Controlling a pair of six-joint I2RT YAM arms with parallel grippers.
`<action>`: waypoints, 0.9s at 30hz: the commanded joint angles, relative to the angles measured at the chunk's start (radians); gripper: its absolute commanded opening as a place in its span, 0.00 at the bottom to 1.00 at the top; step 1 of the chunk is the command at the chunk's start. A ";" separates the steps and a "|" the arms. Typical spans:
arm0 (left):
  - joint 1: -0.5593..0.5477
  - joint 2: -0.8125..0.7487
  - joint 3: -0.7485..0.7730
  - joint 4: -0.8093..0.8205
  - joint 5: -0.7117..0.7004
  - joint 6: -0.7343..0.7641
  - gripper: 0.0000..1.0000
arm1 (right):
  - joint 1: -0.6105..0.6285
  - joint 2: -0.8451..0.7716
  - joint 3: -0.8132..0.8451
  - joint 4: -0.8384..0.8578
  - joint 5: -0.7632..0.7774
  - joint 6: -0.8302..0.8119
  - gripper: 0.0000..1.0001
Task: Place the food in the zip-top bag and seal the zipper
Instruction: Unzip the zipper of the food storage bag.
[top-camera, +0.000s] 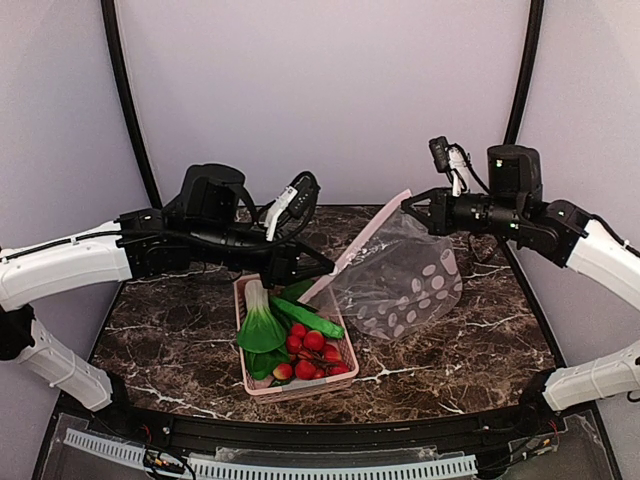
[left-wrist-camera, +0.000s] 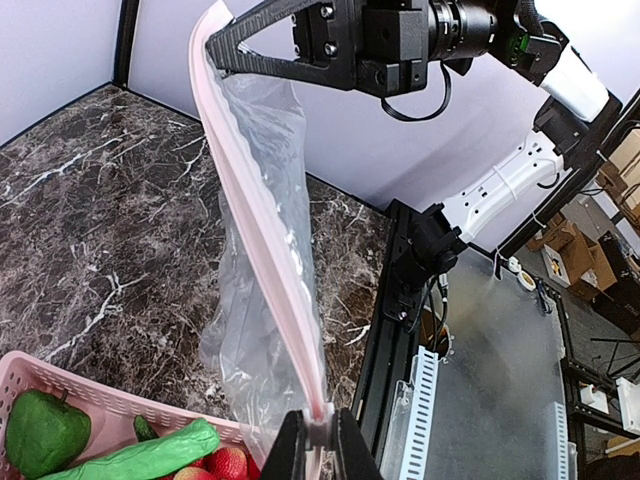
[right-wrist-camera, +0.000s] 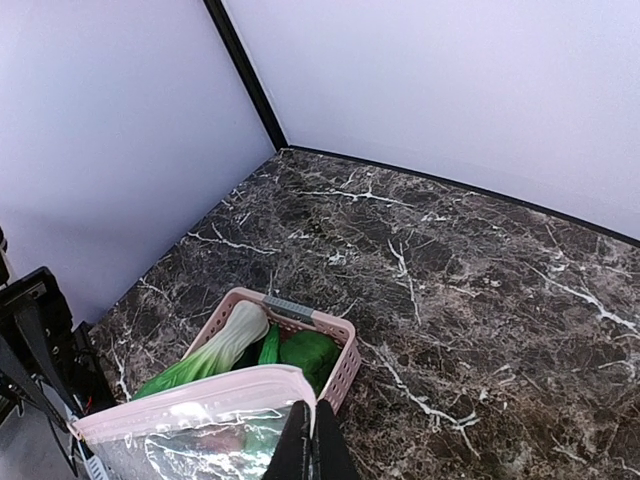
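Observation:
The clear zip-top bag hangs stretched between both grippers, above the table and empty. Its pale pink zipper runs taut from upper right to lower left. My left gripper is shut on the zipper's lower end. My right gripper is shut on its upper end. The food lies in the pink basket: a bok choy, a cucumber piece and a green pepper. The left wrist view shows the zipper rising to the right gripper.
Red strawberries fill the basket's near end, clear of the bag's lower corner. The basket stands mid-table on dark marble. Black frame posts stand at the back corners.

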 joint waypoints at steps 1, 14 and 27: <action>0.005 -0.039 -0.023 -0.023 0.026 -0.005 0.01 | -0.038 0.010 0.045 0.015 0.055 -0.015 0.00; 0.010 -0.049 -0.047 -0.032 0.008 -0.011 0.01 | -0.070 0.040 0.063 0.018 0.046 -0.018 0.00; 0.022 -0.062 -0.063 -0.067 -0.021 -0.001 0.01 | -0.083 0.063 0.076 0.020 0.052 -0.015 0.00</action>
